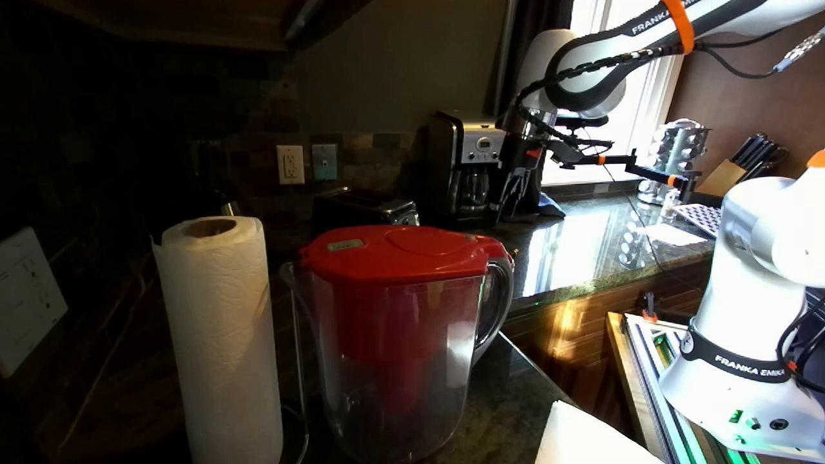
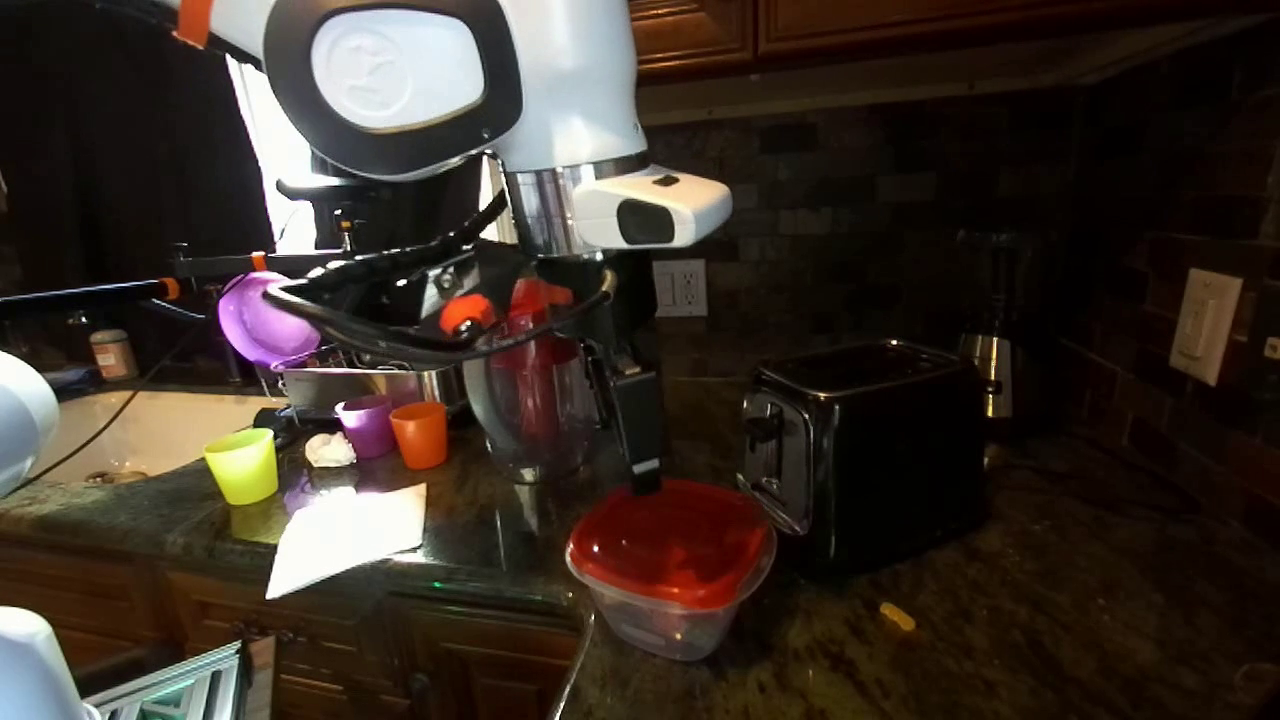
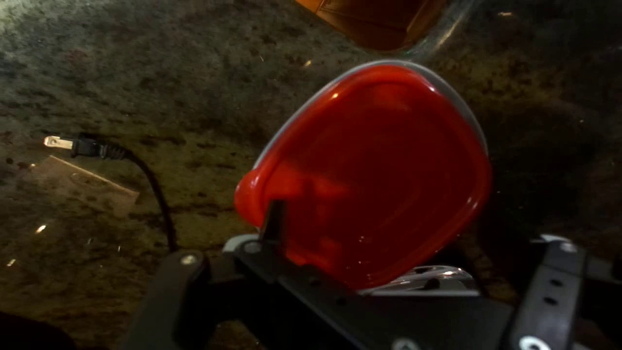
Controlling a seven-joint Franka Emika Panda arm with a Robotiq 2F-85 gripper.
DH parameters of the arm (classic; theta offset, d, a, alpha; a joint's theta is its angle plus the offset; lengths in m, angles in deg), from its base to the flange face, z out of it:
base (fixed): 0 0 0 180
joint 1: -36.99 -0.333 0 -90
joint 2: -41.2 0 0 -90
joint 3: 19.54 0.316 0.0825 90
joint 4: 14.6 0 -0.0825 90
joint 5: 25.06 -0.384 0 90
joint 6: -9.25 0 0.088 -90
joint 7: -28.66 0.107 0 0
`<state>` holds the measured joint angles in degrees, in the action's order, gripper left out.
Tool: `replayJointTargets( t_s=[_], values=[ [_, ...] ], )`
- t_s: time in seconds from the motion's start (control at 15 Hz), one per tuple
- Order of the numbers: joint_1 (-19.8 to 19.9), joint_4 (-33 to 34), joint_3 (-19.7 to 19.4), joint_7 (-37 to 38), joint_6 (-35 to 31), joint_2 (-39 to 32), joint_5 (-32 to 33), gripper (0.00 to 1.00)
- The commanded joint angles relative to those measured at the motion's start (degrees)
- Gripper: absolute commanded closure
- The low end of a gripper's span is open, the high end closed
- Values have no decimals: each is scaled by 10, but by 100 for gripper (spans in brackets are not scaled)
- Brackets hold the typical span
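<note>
A clear, squarish container with a red lid (image 2: 670, 545) stands on the dark stone counter at the front of a black toaster (image 2: 860, 455). In the wrist view the red lid (image 3: 384, 165) fills the middle, with its tab at the left. My gripper (image 3: 415, 221) points down with its fingers spread wide. One finger lies over the lid's edge near the tab, and the other side is beyond the lid at the right. In an exterior view one black finger of the gripper (image 2: 642, 435) ends at the lid's far edge; I cannot tell whether it touches. Nothing is held.
A red-topped clear pitcher (image 1: 396, 322) and a paper towel roll (image 1: 222, 348) stand near the camera. A coffee maker (image 1: 461, 171) is by the gripper. Green (image 2: 243, 466), purple (image 2: 366, 427) and orange (image 2: 418, 436) cups stand left. A plug (image 3: 87, 147) lies on the counter.
</note>
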<state>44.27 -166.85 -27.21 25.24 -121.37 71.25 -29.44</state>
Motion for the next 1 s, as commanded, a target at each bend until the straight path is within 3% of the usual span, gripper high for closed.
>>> replayJointTargets(
  t_s=[0.0, 0.47, 0.93],
  values=[
    [-1, -28, -44, -76, -30, -13, -3, 0],
    [0, -25, -92, -139, -80, -70, -20, 0],
    [-10, -6, -99, -148, -126, -138, -59, 0]
  ],
)
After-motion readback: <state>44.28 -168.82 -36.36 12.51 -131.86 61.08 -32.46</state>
